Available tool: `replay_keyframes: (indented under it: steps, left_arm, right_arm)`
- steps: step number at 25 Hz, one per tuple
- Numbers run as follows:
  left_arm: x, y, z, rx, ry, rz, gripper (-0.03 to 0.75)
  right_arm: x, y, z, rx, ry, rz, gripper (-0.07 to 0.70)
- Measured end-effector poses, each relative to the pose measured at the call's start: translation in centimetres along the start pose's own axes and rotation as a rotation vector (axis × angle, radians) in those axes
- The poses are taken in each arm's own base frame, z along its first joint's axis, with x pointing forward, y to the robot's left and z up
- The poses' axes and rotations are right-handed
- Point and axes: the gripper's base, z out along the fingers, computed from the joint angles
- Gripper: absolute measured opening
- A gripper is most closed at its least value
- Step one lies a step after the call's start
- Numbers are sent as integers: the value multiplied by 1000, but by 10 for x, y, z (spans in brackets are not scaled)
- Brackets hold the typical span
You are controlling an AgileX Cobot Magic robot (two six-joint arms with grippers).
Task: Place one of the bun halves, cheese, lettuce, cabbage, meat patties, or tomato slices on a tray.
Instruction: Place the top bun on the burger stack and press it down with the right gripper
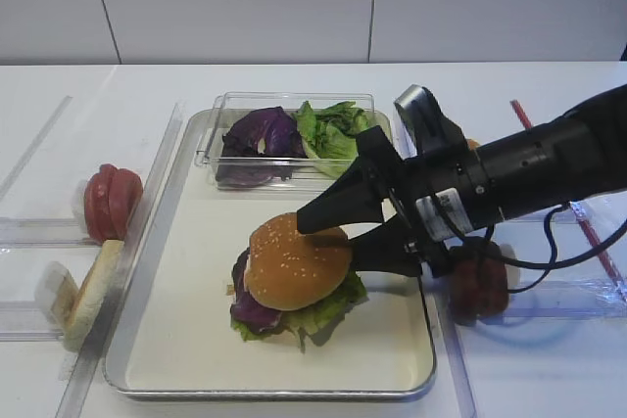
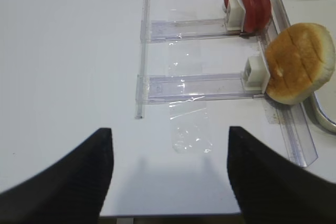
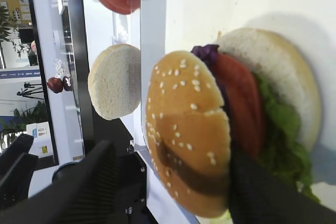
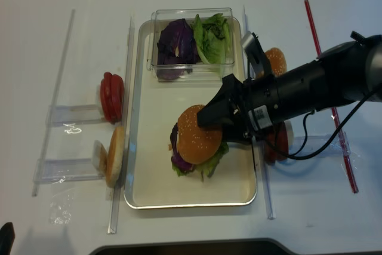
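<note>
- Jaws of the right gripper stand fairly wide, closed around the sesame bun top: one black finger lies on its upper right rim, the other against its right side, and the wrist view shows a finger pressed into the crust.
- That bun top sits in the middle of the frame, crowning a stack of lettuce, purple cabbage and a red layer on the tray. It looks slightly tilted, its right edge toward the fingers.
- Being round, it has no long axis to line up with; my guess is the coming move turns on parting the fingers sideways and backing away to the right without dragging the stack.
- Right arm reaches in from the right edge, nearly level, angled down and leftward over the tray's right rim.
- Left gripper hovers open over the bare table far left, well apart; a spare bun half and tomato slices stand in holders nearby.
</note>
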Motion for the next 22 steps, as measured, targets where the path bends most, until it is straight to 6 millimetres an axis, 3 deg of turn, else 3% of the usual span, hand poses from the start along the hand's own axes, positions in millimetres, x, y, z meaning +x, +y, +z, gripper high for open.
replay_keyframes:
  steps: [5,16,22]
  left_arm:
    - [0,0,0,0,0,0,469]
    - [0,0,0,0,0,0,469]
    - [0,0,0,0,0,0,469]
  right_arm:
    - [-4,-6,-11,4,-5,20,477]
    - [-2,-6,-15,-7,20,15,477]
    - [-7,-4,-31,-34,-14,14,477]
